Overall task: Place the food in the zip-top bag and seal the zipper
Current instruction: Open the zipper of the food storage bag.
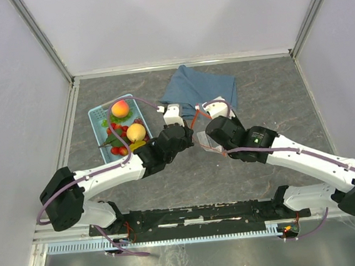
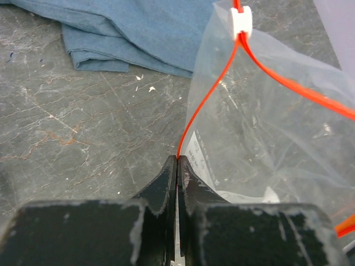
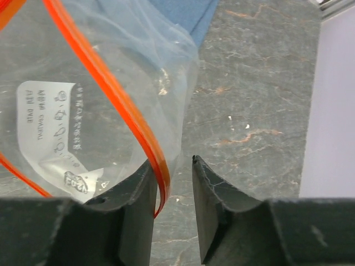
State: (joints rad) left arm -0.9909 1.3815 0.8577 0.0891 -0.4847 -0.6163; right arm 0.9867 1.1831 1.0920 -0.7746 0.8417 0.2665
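The zip-top bag (image 1: 201,131) hangs clear and crinkly between my two grippers, and it looks to hold nothing. My left gripper (image 2: 177,159) is shut on one end of its red-orange zipper (image 2: 206,100). The zipper's white slider (image 2: 240,22) sits further along that strip. My right gripper (image 3: 172,162) is open, and the other end of the zipper (image 3: 119,102) lies in its gap against the left finger (image 3: 136,188). The food is in the light blue basket (image 1: 96,119) at the left: a peach, a yellow pear, strawberries (image 1: 115,129) and a banana (image 1: 137,145).
A folded blue cloth (image 1: 198,87) lies on the dark stone table behind the bag and shows through it in both wrist views. The left arm (image 1: 112,171) reaches in beside the basket. Grey walls close off the table at the back and both sides.
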